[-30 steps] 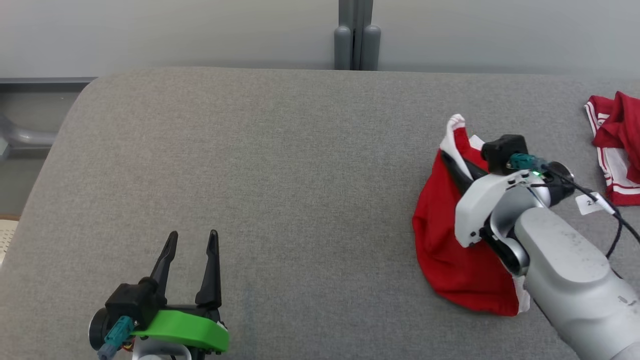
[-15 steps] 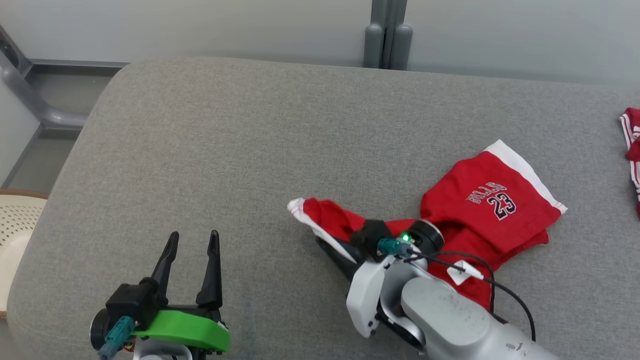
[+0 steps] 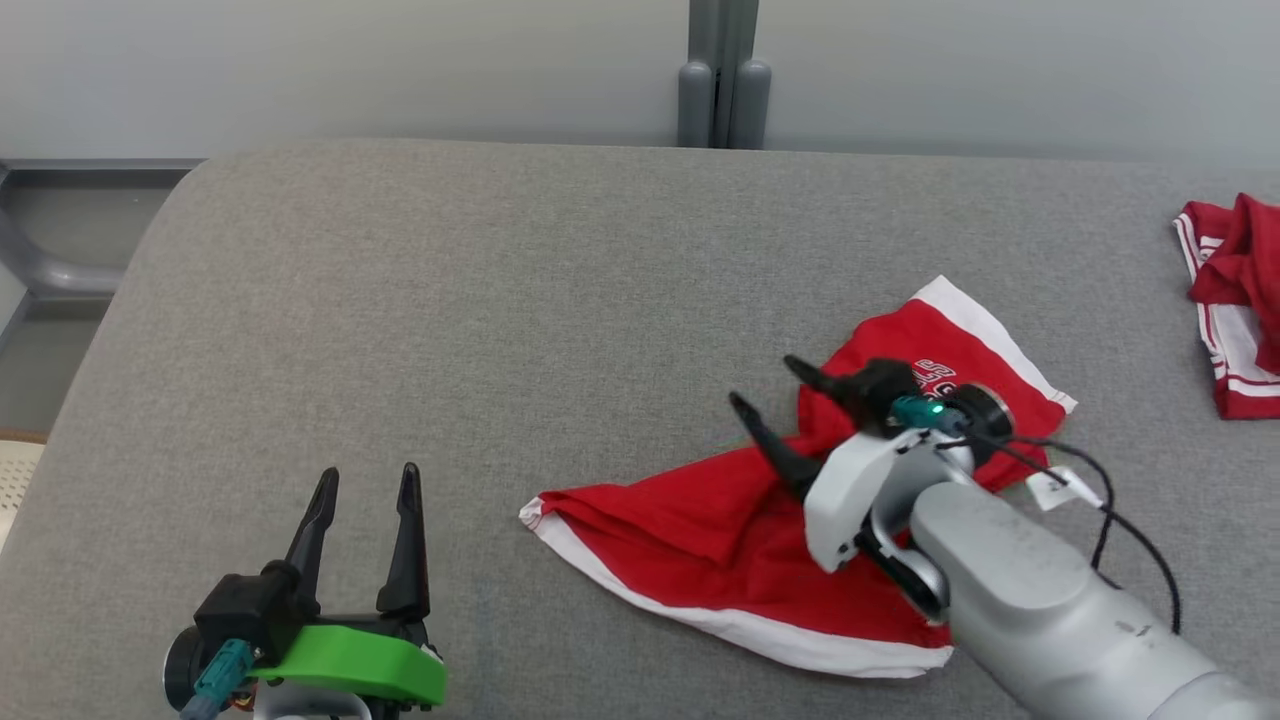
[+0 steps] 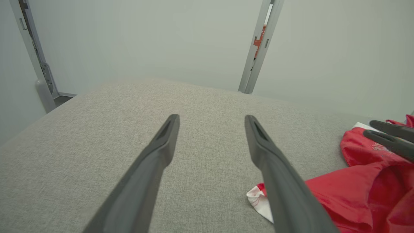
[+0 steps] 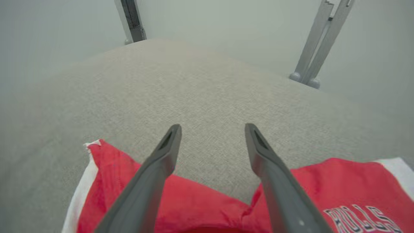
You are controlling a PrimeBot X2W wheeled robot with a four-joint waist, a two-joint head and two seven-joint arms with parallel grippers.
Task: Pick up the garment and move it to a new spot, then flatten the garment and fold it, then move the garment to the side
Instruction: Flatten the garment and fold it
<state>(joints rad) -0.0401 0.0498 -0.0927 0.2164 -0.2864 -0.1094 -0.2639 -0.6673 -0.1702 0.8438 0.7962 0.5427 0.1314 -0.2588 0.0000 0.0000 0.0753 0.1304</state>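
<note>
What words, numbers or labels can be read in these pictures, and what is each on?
"BULLS": on the red garment, right wrist view, bottom cut off.
Head view print on the garment: mostly hidden behind the right gripper, unreadable.
White tag beside the garment: too small to read.

Item count, by kind:

- Benches: one, a grey fabric-covered bench (image 3: 500, 300).
- Garments: two. The first is a red fabric garment with white hem bands and printed lettering (image 3: 700, 530), spread on the bench. The second is a crumpled red garment with white stripes (image 3: 1235, 300), at the right edge of the bench.
- Claws: two, the left claw (image 3: 368, 470) and the right claw (image 3: 763, 380). Each has two long dark fingers (image 3: 405, 540), four in total.
- Green plastic covers (image 3: 350, 665): one, at the base of the left claw.
- White paper tags (image 3: 1060, 488): one, at the right wrist.
- Grey upright posts (image 3: 724, 80): one paired set, behind the bench.
</note>
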